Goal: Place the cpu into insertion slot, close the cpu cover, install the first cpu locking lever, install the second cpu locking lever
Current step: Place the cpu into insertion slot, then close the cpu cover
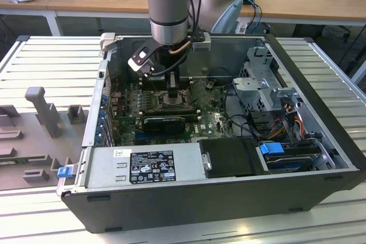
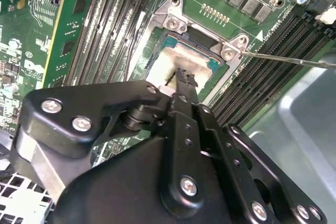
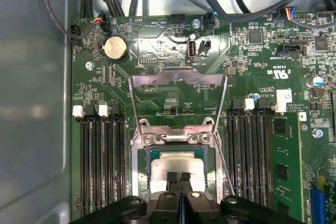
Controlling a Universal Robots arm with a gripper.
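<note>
The pale silvery cpu (image 3: 176, 163) lies flat inside the insertion slot (image 3: 138, 169) on the green board; the second wrist view shows the cpu (image 2: 178, 59) in the metal-rimmed slot (image 2: 153, 43) too. My gripper (image 3: 178, 178) is shut, its two fingertips pressed together right over the chip's middle with nothing between them. The second wrist view has the gripper (image 2: 184, 80) touching or just above the chip. The cpu cover (image 3: 178, 78), a thin metal frame, is swung open away from the socket. A thin locking lever (image 3: 224, 163) stands free beside the slot, a second lever (image 2: 289, 59) sticking out sideways.
Black memory slots (image 3: 102, 166) flank the socket on both sides. The arm (image 1: 167, 4) reaches down into an open computer case (image 1: 189, 198) with a power supply (image 1: 143, 167), drive cage (image 1: 263, 84) and loose cables (image 1: 240, 112). A grey fixture (image 1: 43, 110) lies on the slatted table.
</note>
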